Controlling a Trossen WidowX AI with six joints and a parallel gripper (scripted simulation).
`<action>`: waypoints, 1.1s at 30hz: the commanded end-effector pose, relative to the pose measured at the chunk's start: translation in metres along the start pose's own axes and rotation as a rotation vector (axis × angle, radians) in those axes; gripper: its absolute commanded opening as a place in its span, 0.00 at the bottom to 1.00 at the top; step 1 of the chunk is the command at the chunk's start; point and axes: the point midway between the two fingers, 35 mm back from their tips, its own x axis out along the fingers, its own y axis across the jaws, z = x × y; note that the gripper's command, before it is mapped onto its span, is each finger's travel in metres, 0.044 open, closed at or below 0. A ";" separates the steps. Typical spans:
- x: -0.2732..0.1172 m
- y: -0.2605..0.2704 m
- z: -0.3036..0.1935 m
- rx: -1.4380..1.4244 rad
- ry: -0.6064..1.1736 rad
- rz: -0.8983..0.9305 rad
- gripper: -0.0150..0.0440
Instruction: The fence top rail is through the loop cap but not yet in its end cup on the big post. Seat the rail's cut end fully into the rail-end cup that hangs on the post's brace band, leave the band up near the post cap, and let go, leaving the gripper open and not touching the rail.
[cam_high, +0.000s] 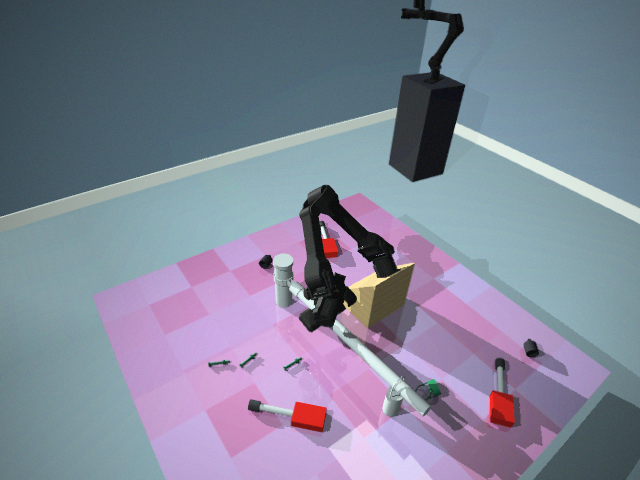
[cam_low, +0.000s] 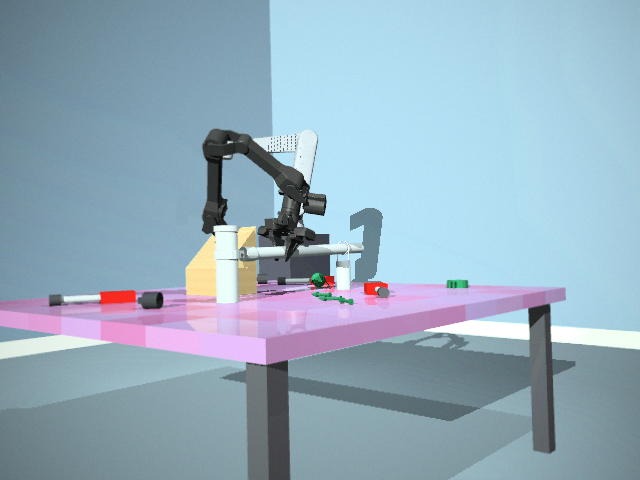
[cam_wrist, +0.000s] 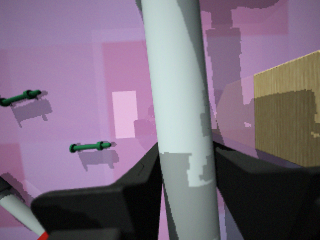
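The pale rail (cam_high: 374, 361) (cam_low: 320, 250) (cam_wrist: 177, 85) runs nearly level from the big post (cam_high: 283, 296) (cam_low: 227, 283) out through the wire loop on the small post (cam_high: 391, 407) (cam_low: 343, 277). The brace band (cam_high: 283, 280) (cam_low: 224, 254) sits a little below the post cap (cam_high: 283, 260) (cam_low: 225, 228). The rail-end cup (cam_low: 245, 251) is on the band's rail side, with the rail's near end at its mouth; how deep the end sits cannot be told. My gripper (cam_high: 334, 319) (cam_low: 290, 252) (cam_wrist: 180, 144) is shut on the rail between the posts, one finger on each side.
A wooden block (cam_high: 382, 299) (cam_low: 199, 276) (cam_wrist: 285, 107) stands beside the rail, under the arm's base. Green bolts (cam_high: 292, 363) (cam_wrist: 90, 146) and a red-headed mallet (cam_high: 308, 416) lie on the other side. A green clamp (cam_high: 432, 388) is near the small post, another mallet (cam_high: 501, 409) beyond.
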 end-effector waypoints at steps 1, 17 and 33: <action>-0.002 0.002 0.006 0.004 -0.007 0.010 0.25; 0.000 0.002 0.014 0.004 -0.008 0.010 0.25; 0.002 0.002 0.022 0.004 -0.008 0.010 0.25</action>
